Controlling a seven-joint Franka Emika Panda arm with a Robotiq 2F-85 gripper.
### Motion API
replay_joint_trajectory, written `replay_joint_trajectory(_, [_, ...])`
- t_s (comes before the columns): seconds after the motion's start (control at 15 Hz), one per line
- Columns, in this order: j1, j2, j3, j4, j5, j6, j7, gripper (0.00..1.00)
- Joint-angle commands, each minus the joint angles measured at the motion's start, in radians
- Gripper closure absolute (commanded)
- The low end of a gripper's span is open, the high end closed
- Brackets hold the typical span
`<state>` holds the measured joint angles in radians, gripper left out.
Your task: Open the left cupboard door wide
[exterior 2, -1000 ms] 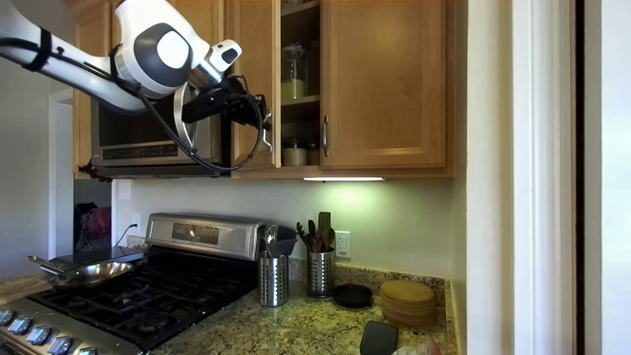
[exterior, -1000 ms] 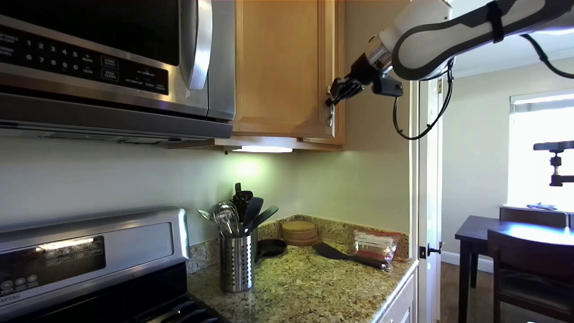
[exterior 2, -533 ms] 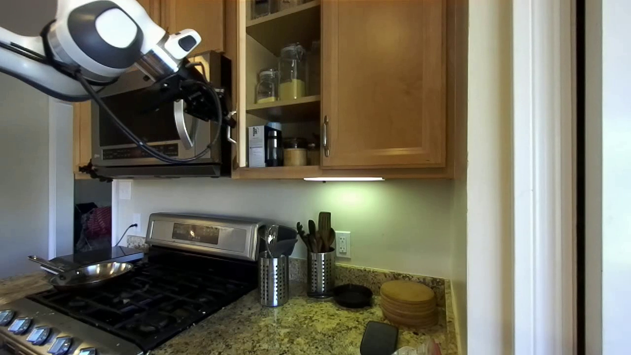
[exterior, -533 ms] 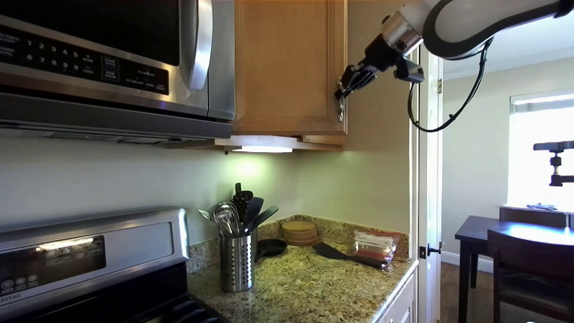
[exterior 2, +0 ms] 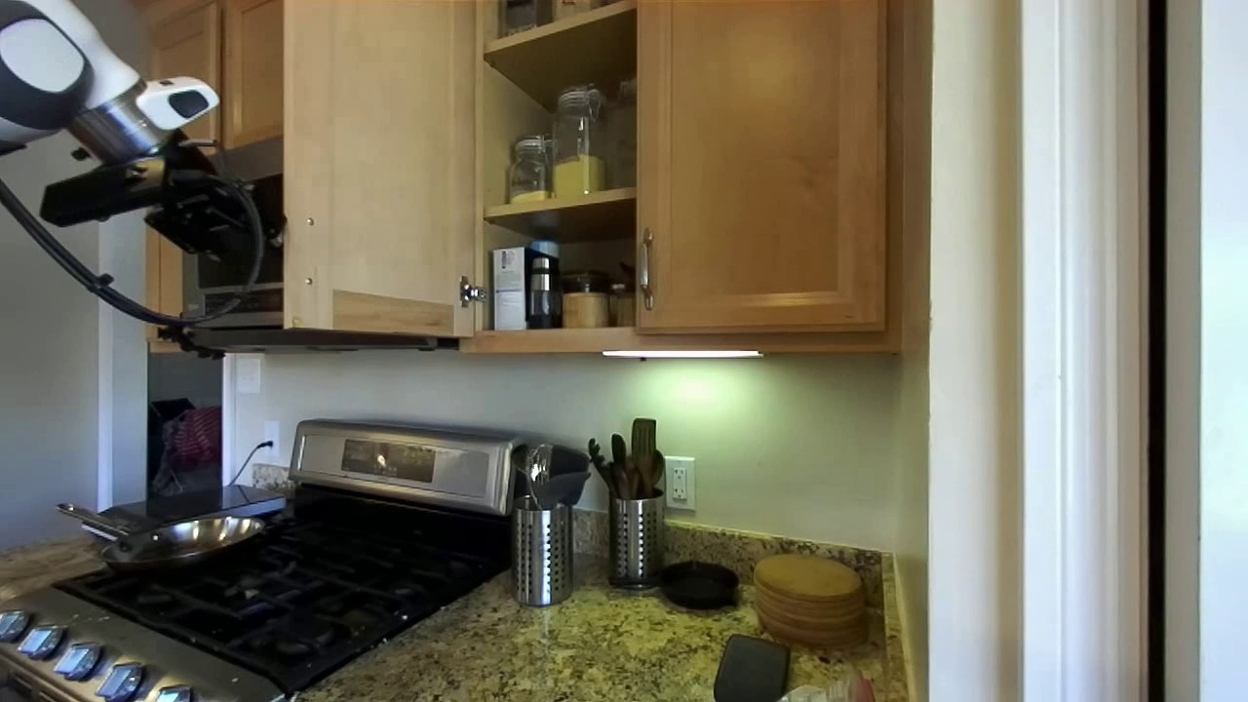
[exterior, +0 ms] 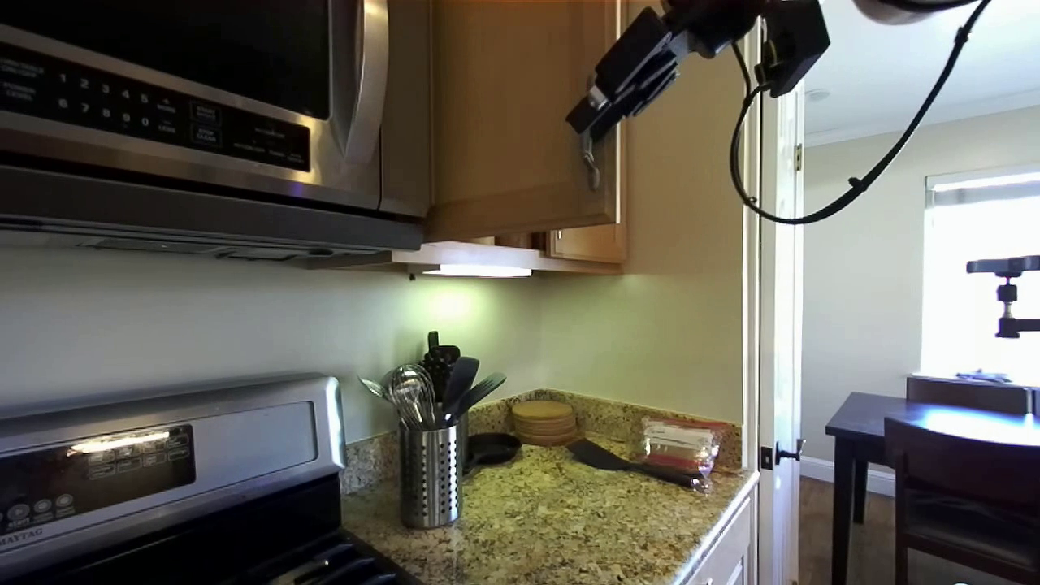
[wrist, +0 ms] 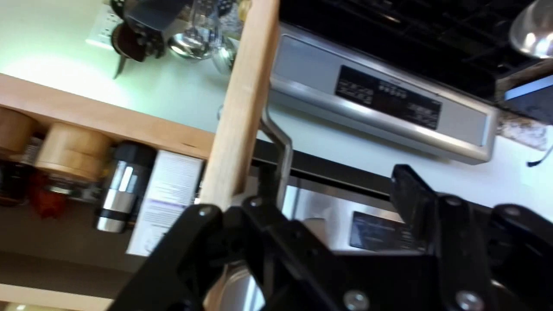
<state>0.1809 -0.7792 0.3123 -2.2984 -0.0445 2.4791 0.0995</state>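
The left cupboard door (exterior 2: 380,146) stands open, well out from its frame (exterior 2: 556,341), its free edge just beside the gripper (wrist: 333,172). In the wrist view the gripper's jaws stand spread, the silver handle (wrist: 286,151) between them and one finger (wrist: 268,185) on its door side; contact cannot be determined. The metal hinge (exterior 2: 471,292) shows only in an exterior view where the door hides the handle.

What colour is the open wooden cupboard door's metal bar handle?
Silver handle, clearest in the wrist view.
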Motion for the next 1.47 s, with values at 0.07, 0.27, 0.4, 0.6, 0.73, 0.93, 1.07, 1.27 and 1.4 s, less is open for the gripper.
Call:
replay_joint_trajectory(0.07, [0.098, 0.149, -0.036, 0.063, 0.049, -0.023, -0.084, 0.00])
replay_joint_trajectory(0.27, [0.116, 0.154, -0.088, 0.064, 0.080, -0.065, -0.107, 0.00])
replay_joint_trajectory(0.4, [0.125, 0.146, -0.121, 0.067, 0.104, -0.100, -0.117, 0.00])
replay_joint_trajectory(0.6, [0.131, 0.137, -0.170, 0.080, 0.148, -0.170, -0.137, 0.00])
replay_joint_trajectory(0.73, [0.130, 0.134, -0.197, 0.092, 0.179, -0.217, -0.150, 0.00])
replay_joint_trajectory(0.93, [0.121, 0.134, -0.227, 0.113, 0.213, -0.274, -0.176, 0.00])
replay_joint_trajectory(1.07, [0.112, 0.131, -0.231, 0.133, 0.219, -0.322, -0.179, 0.00])
replay_joint_trajectory(1.27, [0.104, 0.139, -0.251, 0.159, 0.226, -0.405, -0.193, 0.00])
replay_joint_trajectory(1.4, [0.099, 0.143, -0.268, 0.176, 0.238, -0.466, -0.211, 0.00])
